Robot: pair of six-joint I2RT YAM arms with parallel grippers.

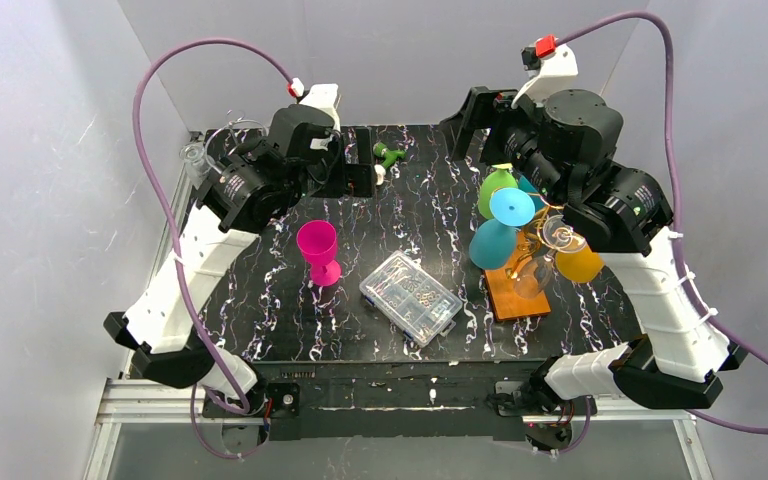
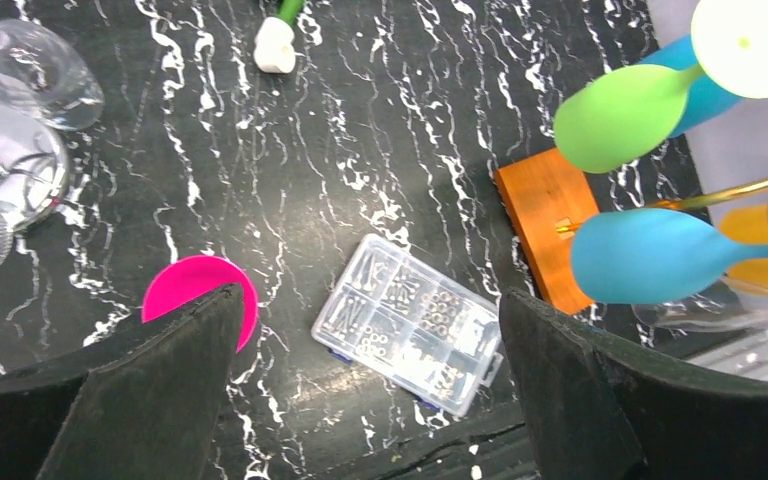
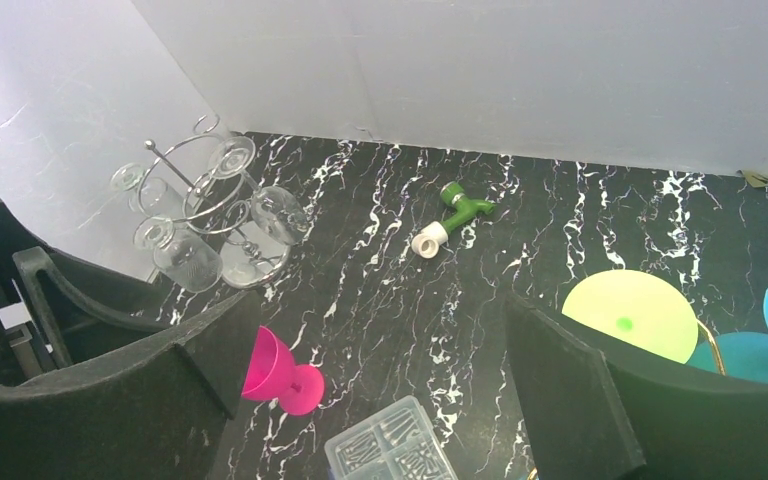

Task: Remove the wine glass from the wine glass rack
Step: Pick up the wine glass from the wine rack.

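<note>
Clear box (image 1: 411, 297) (pink goblet (image 1: 318, 250) beyond) lies beside wine glass rack (image 1: 505, 296) — apart.

Right of centre on the black marbled desk (image 1: 260, 335): golden wine glass rack (image 1: 540, 232) on an orange wooden base (image 1: 513, 297), hung with a green wine glass (image 1: 493, 193), a teal one (image 1: 490, 245) and a yellow-orange one (image 1: 580, 266). Just left of the base, clear compartment box (image 1: 411, 297), lying aslant. Further left, pink goblet (image 1: 318, 250), upright and alone. Near the far edge, small green piece (image 1: 390, 153) between left claw (image 1: 360, 163) and right claw (image 1: 472, 120).
</note>
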